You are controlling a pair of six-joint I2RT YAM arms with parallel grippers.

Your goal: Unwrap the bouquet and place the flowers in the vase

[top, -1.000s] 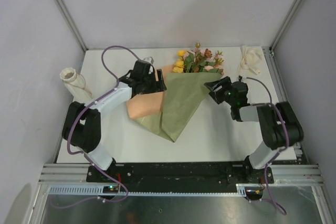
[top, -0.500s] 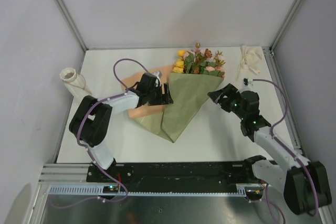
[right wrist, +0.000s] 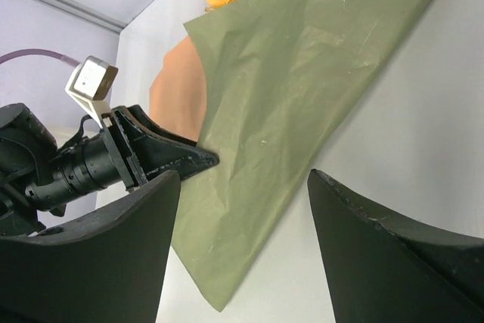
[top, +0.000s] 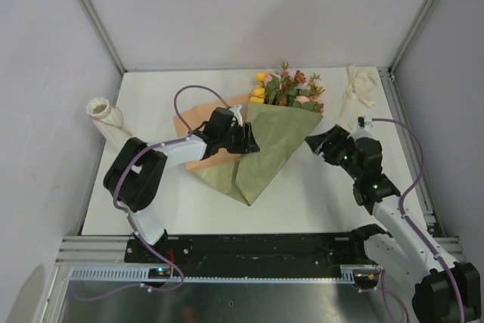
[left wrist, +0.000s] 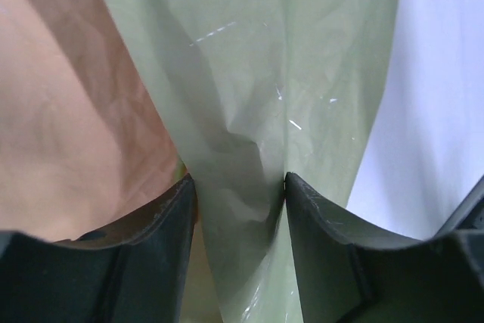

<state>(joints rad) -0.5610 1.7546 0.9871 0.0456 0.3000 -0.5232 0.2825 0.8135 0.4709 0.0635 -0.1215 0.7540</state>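
Observation:
The bouquet lies mid-table, its olive-green paper (top: 268, 145) still folded in a cone over the stems, with a peach-orange flap (top: 198, 158) spread to the left. The flowers (top: 287, 88) stick out at the far end. My left gripper (top: 246, 141) is low over the cone's left edge; in its wrist view (left wrist: 238, 179) both fingers press a raised fold of olive paper (left wrist: 287, 58). My right gripper (top: 318, 144) hovers open just right of the cone, and in its wrist view (right wrist: 244, 173) nothing sits between the jaws. The vase (top: 106, 116) stands at the table's left edge.
A cream ribbon (top: 361, 87) lies loose at the far right corner. Grey walls and metal frame posts close in the white table (top: 174, 202) on three sides. The left arm's purple cable (top: 198, 90) arches over the peach flap.
My left gripper slid right from the peach flap onto the olive fold and closed in on it. The right arm pulled back toward the near right, its gripper staying open.

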